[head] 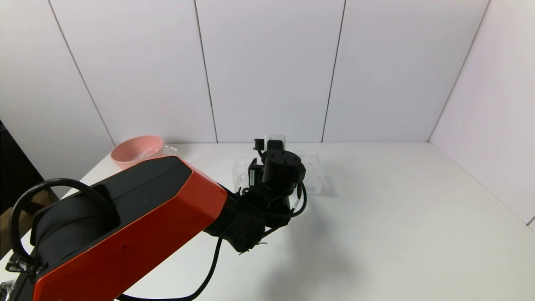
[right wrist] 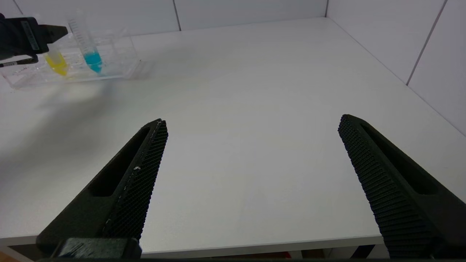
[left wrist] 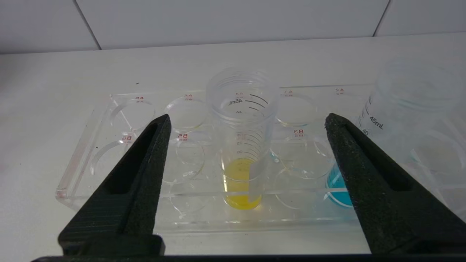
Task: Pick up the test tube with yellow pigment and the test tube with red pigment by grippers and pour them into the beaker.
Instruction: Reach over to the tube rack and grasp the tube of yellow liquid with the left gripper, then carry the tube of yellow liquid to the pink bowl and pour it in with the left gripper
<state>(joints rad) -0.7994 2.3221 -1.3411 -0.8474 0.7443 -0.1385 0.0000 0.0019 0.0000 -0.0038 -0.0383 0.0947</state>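
Note:
The test tube with yellow pigment (left wrist: 242, 145) stands upright in a clear rack (left wrist: 83, 171), its yellow liquid at the bottom. My left gripper (left wrist: 247, 117) is open, one finger on each side of this tube, not touching it. The tube also shows in the right wrist view (right wrist: 56, 63). My right gripper (right wrist: 253, 120) is open and empty, low over the table's near edge, far from the rack. The test tube with red pigment is out of view. A clear glass rim (head: 169, 149) beside the pink bowl may be the beaker.
A tube with blue liquid (left wrist: 400, 109) stands in the rack close to one left finger (left wrist: 364, 174). The rack (head: 311, 175) sits mid-table at the back. A pink bowl (head: 138, 150) is at the far left. My orange left arm (head: 146, 217) crosses the left foreground.

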